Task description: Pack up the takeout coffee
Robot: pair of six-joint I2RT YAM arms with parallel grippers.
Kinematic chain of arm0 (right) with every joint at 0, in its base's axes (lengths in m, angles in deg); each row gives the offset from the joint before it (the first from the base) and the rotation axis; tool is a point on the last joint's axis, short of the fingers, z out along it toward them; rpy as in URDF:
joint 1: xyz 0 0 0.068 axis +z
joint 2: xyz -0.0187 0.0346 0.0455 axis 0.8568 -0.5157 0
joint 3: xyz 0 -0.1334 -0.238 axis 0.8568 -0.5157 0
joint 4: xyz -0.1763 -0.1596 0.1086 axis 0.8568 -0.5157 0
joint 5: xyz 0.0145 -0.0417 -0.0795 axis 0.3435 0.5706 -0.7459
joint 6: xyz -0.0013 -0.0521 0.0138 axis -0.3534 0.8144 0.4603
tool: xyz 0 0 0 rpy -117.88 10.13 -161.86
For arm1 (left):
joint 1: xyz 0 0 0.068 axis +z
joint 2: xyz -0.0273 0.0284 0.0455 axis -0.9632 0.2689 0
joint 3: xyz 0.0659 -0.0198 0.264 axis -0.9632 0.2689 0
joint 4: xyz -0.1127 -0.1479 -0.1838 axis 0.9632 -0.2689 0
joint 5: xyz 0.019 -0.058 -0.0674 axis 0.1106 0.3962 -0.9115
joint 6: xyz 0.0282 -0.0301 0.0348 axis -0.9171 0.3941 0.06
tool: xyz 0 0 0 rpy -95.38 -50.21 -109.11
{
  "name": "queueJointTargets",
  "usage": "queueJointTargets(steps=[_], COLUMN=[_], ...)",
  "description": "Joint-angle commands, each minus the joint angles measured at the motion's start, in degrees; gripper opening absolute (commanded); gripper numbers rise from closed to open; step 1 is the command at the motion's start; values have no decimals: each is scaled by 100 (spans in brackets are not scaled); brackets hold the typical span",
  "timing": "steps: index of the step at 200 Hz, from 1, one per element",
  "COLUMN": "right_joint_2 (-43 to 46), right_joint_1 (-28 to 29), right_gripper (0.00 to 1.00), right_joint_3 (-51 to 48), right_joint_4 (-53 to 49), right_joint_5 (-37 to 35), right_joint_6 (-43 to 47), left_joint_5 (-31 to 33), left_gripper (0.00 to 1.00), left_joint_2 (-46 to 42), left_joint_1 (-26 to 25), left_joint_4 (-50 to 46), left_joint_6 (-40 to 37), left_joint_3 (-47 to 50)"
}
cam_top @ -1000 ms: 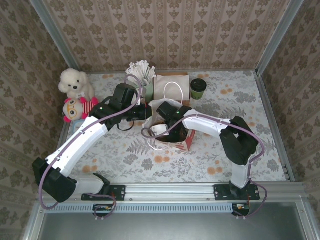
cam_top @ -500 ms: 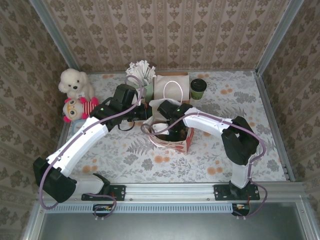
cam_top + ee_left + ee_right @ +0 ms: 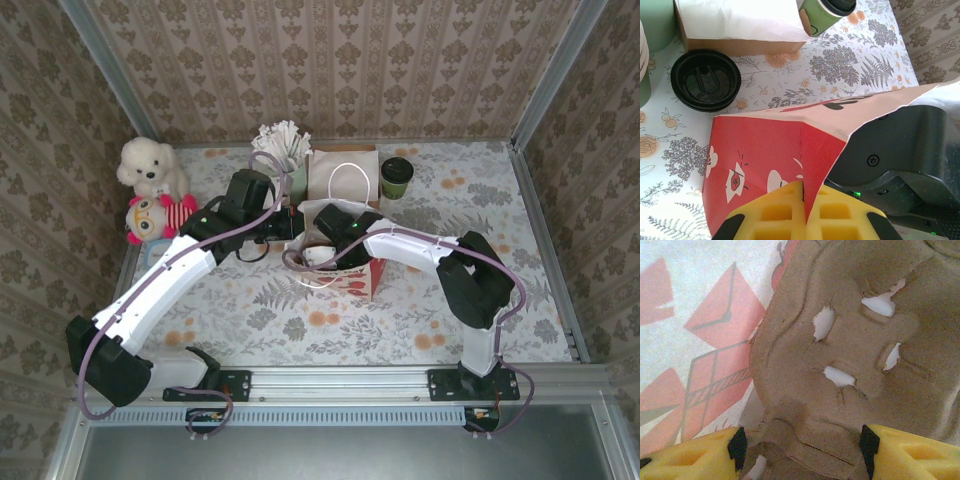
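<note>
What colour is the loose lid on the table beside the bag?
The lid is black; the left wrist view shows it best.

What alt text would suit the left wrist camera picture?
Yellow fingers of the left gripper pinch the rim of a red-and-white paper bag, with the black right arm inside it. Beyond, on the floral table, are a round black lid and a green cup with a dark top.
</note>
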Motion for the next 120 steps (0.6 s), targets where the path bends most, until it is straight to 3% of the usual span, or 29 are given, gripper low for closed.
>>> queueJointTargets(steps=[1, 56, 120], right_joint_2=[185, 749, 1435], right_joint_1=[30, -15, -70], right_gripper=[66, 74, 80], right_joint_3=[-30, -146, -162], right_joint_4=[-272, 5, 211], right_joint_5=[1, 1019, 1089], right_joint_6=[110, -353, -587], left_joint_5=[44, 40, 57], left_gripper=[0, 0, 0], left_joint_2=[-158, -184, -202], left_joint_1=[46, 46, 46], left_joint_4=[98, 168, 181], left_joint_6=[-118, -232, -265], left_joint_3=[65, 86, 104])
